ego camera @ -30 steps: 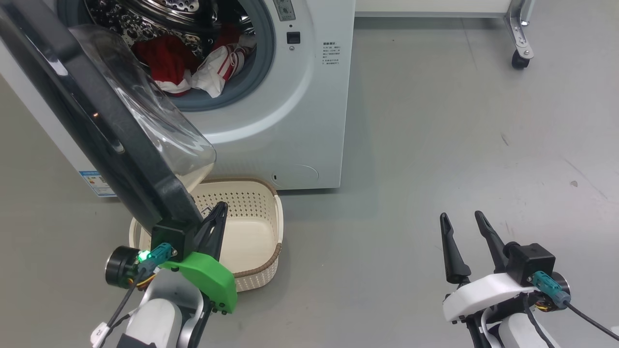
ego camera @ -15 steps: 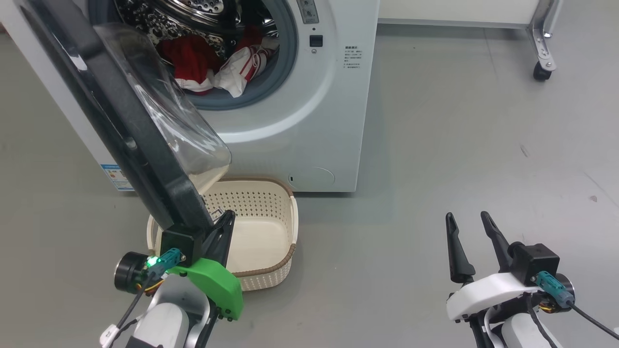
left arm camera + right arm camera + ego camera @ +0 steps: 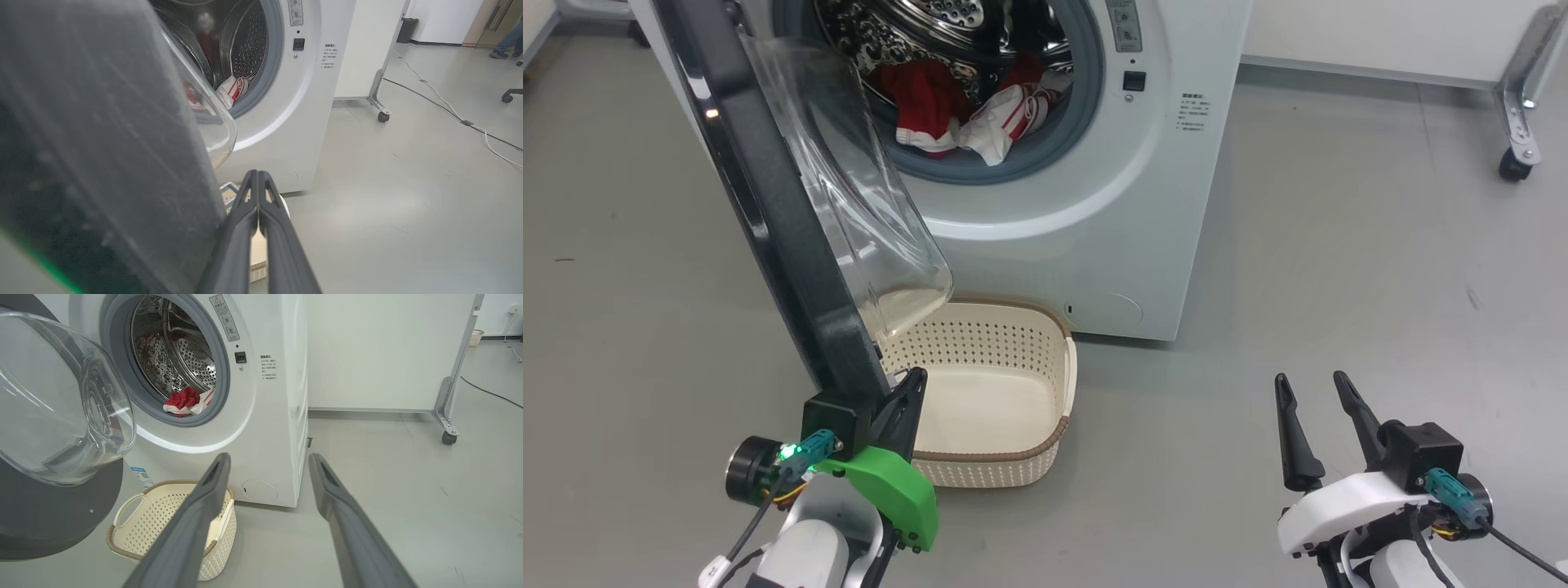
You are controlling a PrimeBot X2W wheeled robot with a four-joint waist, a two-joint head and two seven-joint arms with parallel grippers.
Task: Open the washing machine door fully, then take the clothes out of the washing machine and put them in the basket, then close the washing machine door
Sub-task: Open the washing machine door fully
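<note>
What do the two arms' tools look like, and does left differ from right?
Left tool: two long dark tapered fingers, green shell, black camera block, teal connector beside a lit green light, black cable, pale forearm. Right tool: same fingers, block, connector and cable, but a white shell.

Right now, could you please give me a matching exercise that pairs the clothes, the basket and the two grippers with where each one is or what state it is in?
Column one:
1. clothes
2. basket
3. left gripper
4. right gripper

Column two:
A. open, above bare floor
B. shut, close beside the lower edge of the washing machine door
C. lying in the drum, at its opening
D. standing on the floor in front of the washing machine

Pairs: 1-C, 2-D, 3-B, 4-A.
</note>
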